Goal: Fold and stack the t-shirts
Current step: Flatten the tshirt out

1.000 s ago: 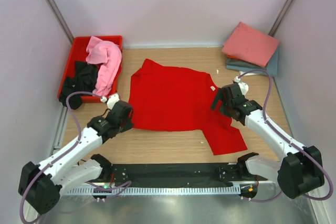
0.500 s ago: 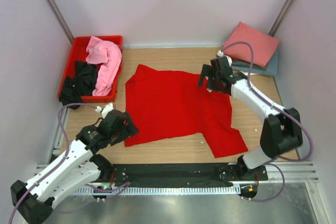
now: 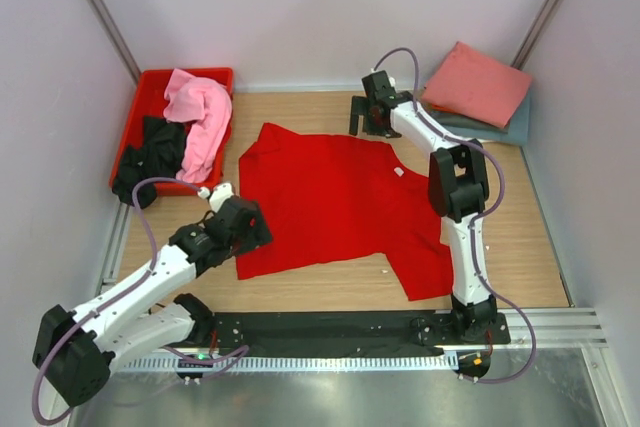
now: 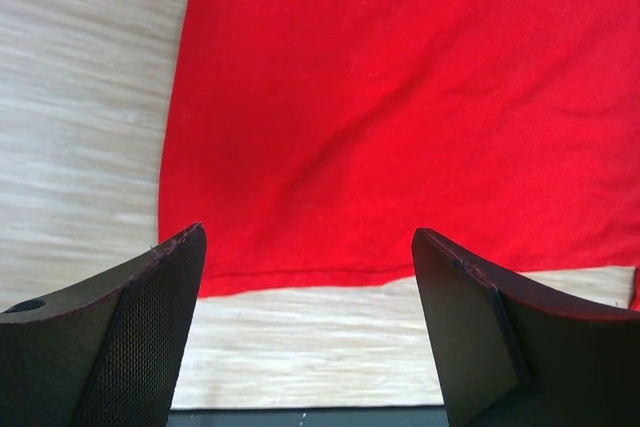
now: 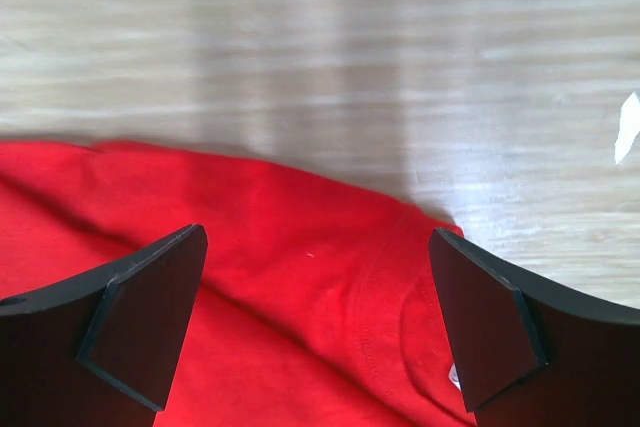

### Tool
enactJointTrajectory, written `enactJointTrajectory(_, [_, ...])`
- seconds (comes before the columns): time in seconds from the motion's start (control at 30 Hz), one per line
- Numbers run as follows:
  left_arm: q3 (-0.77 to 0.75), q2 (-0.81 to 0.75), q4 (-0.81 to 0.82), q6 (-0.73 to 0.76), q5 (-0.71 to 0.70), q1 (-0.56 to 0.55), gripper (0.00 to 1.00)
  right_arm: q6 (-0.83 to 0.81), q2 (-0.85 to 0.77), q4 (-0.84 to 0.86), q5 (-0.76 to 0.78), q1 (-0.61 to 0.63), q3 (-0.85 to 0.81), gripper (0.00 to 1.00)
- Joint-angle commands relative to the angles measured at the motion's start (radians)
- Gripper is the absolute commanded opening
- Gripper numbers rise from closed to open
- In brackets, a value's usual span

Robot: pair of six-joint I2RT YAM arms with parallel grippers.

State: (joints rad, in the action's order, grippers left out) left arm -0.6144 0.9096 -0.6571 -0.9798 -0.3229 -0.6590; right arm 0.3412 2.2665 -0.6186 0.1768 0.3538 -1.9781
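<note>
Item: bright red t-shirt [image 3: 335, 197], unfolded and spread flat at mid-table. Its long axis is judged to run left to right, neck toward the right and hem toward the left. Left gripper [image 3: 248, 230]: jaws apart and empty, low at the near-left corner, with the hem edge just ahead between its fingers [image 4: 150, 327]; the nearer arm for that corner. Right gripper [image 3: 363, 119]: jaws apart and empty, at the far edge, with the neck seam just ahead; the nearer arm for the collar end. Folded stack [image 3: 478, 87]: salmon pink over grey-blue, far right, well apart. Red crate [image 3: 150, 95]: far left, holding a light pink shirt [image 3: 200, 112] and a black shirt [image 3: 150, 152]. Markings: small white neck tag [image 3: 400, 171], unreadable; no other writing.
</note>
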Motion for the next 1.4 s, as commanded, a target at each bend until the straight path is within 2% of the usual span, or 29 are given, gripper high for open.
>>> enactJointTrajectory(0.0, [-0.005,0.041,0.112,0.039,-0.036,-0.004,0.84,-0.033,0.007,-0.055,0.029,-0.007,-0.024,1.00])
enactJointTrajectory(0.2, [0.068,0.156,0.224,0.012,-0.038,-0.004,0.81,-0.039,0.027,-0.024,0.010,-0.007,0.028,0.96])
enactJointTrajectory(0.27, [0.100,0.184,0.270,0.004,-0.027,-0.002,0.79,-0.051,0.045,-0.024,0.007,-0.009,0.028,0.84])
enactJointTrajectory(0.3, [0.110,0.208,0.284,0.001,-0.027,-0.002,0.79,-0.051,0.051,-0.027,0.000,-0.010,0.025,0.78])
enactJointTrajectory(0.33, [0.120,0.219,0.301,0.000,-0.027,-0.002,0.78,-0.054,0.054,-0.027,-0.008,-0.015,0.025,0.53])
enactJointTrajectory(0.4, [0.128,0.238,0.312,-0.002,-0.027,-0.004,0.76,-0.054,0.059,-0.018,-0.029,-0.018,0.038,0.40])
enactJointTrajectory(0.43, [0.139,0.251,0.326,-0.003,-0.027,-0.004,0.76,-0.056,0.057,-0.009,-0.036,-0.021,0.044,0.29])
enactJointTrajectory(0.5, [0.151,0.264,0.338,-0.007,-0.024,-0.004,0.72,-0.057,0.060,0.000,-0.048,-0.032,0.053,0.17])
enactJointTrajectory(0.53, [0.162,0.276,0.347,-0.010,-0.024,-0.004,0.71,-0.057,0.062,0.002,-0.054,-0.038,0.055,0.05])
enactJointTrajectory(0.57, [0.168,0.281,0.350,-0.014,-0.022,-0.002,0.69,-0.057,0.064,0.002,-0.054,-0.050,0.053,0.01])
enactJointTrajectory(0.73, [0.202,0.292,0.344,-0.042,0.001,-0.002,0.67,-0.015,0.051,-0.012,0.019,-0.127,0.076,0.01])
enactJointTrajectory(0.83, [0.226,0.262,0.317,-0.071,0.024,-0.004,0.66,0.036,-0.010,-0.006,0.099,-0.211,0.155,0.01])
enactJointTrajectory(0.97, [0.257,0.184,0.245,-0.123,0.045,-0.002,0.66,0.067,-0.097,0.031,0.205,-0.257,0.294,0.01])
enactJointTrajectory(1.2, [0.298,-0.064,0.013,-0.232,0.083,-0.011,0.66,0.110,-0.180,0.036,0.317,-0.257,0.430,0.01])
enactJointTrajectory(1.23, [0.306,-0.139,-0.004,-0.250,0.091,-0.014,0.66,0.110,-0.179,0.036,0.322,-0.257,0.443,0.01])
enactJointTrajectory(1.37, [0.280,-0.245,-0.088,-0.217,0.075,-0.017,0.77,0.107,-0.168,0.013,0.311,-0.256,0.444,0.01])
